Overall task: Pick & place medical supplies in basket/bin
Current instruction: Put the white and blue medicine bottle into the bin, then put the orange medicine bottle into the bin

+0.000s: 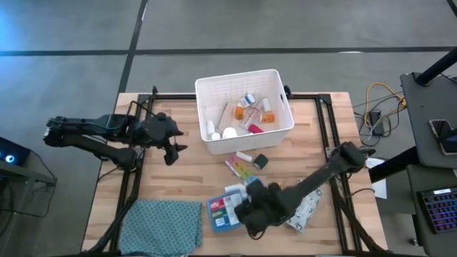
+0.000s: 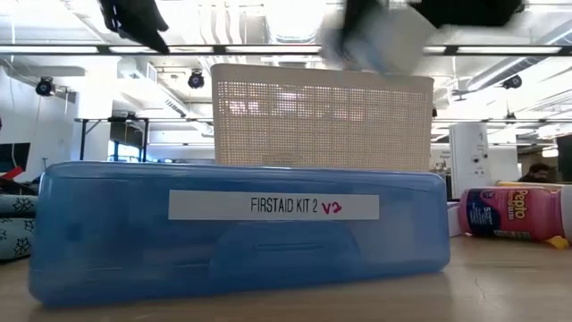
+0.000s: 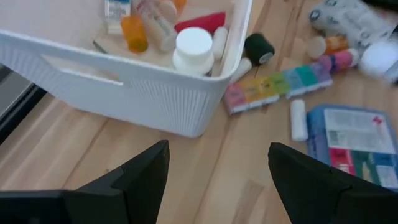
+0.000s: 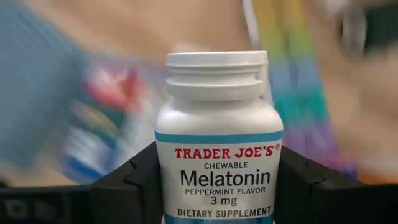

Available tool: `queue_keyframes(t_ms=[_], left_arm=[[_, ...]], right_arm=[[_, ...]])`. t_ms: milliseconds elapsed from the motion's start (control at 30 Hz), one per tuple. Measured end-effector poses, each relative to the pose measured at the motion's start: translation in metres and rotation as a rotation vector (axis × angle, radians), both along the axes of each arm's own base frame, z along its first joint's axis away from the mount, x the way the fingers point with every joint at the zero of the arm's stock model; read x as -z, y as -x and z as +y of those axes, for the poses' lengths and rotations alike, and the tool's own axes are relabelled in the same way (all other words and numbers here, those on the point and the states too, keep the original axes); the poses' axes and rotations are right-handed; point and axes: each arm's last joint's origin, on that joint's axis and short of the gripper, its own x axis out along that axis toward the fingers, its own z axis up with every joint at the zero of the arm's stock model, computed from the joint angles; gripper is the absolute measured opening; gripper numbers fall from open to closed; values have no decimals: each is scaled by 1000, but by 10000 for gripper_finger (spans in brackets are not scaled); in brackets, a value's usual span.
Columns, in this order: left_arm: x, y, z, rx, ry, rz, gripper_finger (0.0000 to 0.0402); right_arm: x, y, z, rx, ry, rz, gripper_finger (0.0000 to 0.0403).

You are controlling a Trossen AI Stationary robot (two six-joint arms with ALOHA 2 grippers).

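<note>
Right, my right gripper (image 4: 217,186) has its jaws pinching a white melatonin bottle (image 4: 217,143), upright between the fingers, over the near side of the table beside the blue first-aid box (image 1: 223,212). I'd say the grip looks square, so lift straight and keep it level over the pill organiser (image 1: 241,168) toward the white bin (image 1: 282,128), releasing only once past the rim. My left gripper (image 3: 217,180) hangs spread and empty just beside the bin's left wall.

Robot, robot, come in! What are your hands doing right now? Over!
Right gripper shut on melatonin bottle, near first-aid box. Left gripper open, waiting beside bin. Nothing blocking. Over.
</note>
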Motion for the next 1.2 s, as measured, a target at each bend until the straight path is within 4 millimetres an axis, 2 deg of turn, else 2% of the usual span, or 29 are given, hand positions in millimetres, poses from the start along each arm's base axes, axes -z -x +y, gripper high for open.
queue_keyframes(t_ms=[167,233,333,433,500,567,667,767,967,1067,1200], left_arm=[[22,-2,-1,-20,17,54,253],[31,-2,-2,-33,37,71,253],[44,0,-9,-29,75,87,253],[51,4,-18,-13,109,89,253],[55,7,-25,3,132,92,253],[56,10,-32,17,161,86,253],[59,13,-43,34,205,67,253],[62,12,-53,51,235,43,253],[70,8,-66,107,267,-34,253],[73,6,-66,107,273,-49,253],[74,6,-66,109,271,-53,253]], right_arm=[[-80,8,-43,133,220,-313,239],[-102,10,-70,181,268,-354,241],[-125,10,-117,217,301,-339,228],[-136,10,-165,223,300,-273,214],[-136,9,-195,214,262,-224,213],[-135,8,-218,178,197,-185,225],[-134,9,-241,111,127,-150,263],[-133,9,-247,88,121,-141,309],[-134,11,-245,101,134,-134,385],[-134,14,-228,51,132,-103,397],[-126,27,-189,20,22,1,398]])
